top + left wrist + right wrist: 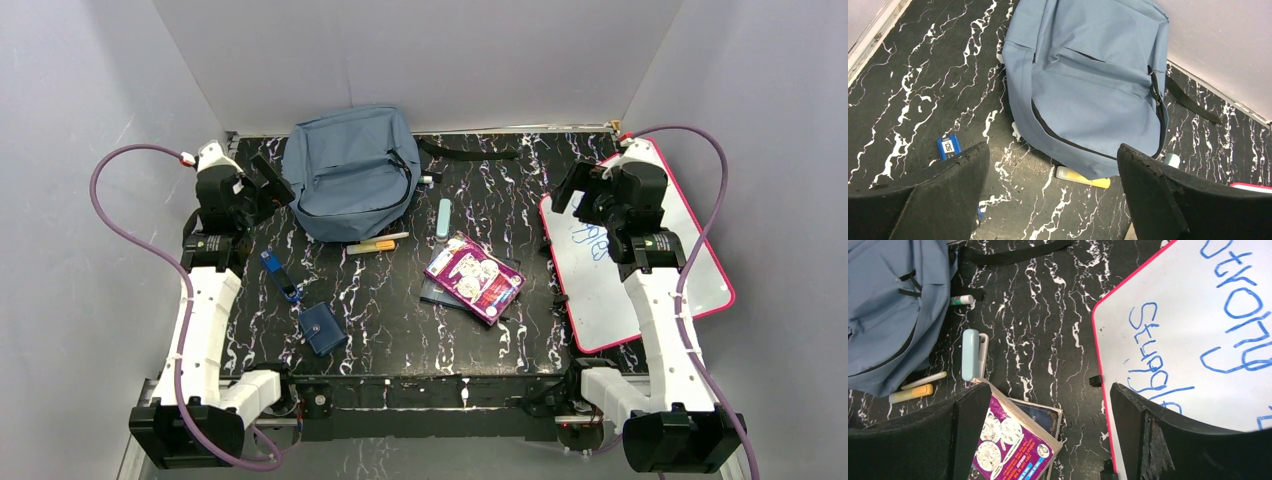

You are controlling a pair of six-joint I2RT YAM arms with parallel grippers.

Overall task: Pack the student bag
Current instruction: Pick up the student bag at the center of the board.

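Toward the far left of the marbled table [400,340], close to the back wall, the student bag [352,172] is lying flat with its front pocket facing up. One black strap [470,152] is trailing to the right along the rear edge. A yellow highlighter [372,246] is lying against its near edge.

The left gripper [1052,152] is hovering just beside the bag, fingers spread wide and holding nothing. The right gripper [1045,390] is hanging over the edge of the whiteboard [640,260], well apart from the bag, fingers likewise wide and empty.

Judging by its creases and sag, the bag is behaving as soft, limp cloth. It is probably light, and likely to bunch and slide rather than lift as one piece.

Recommended hold: pinch the fabric beside the black main zipper [1060,139], or a strap, not the smooth panel. Whether that zipper is open cannot be told.
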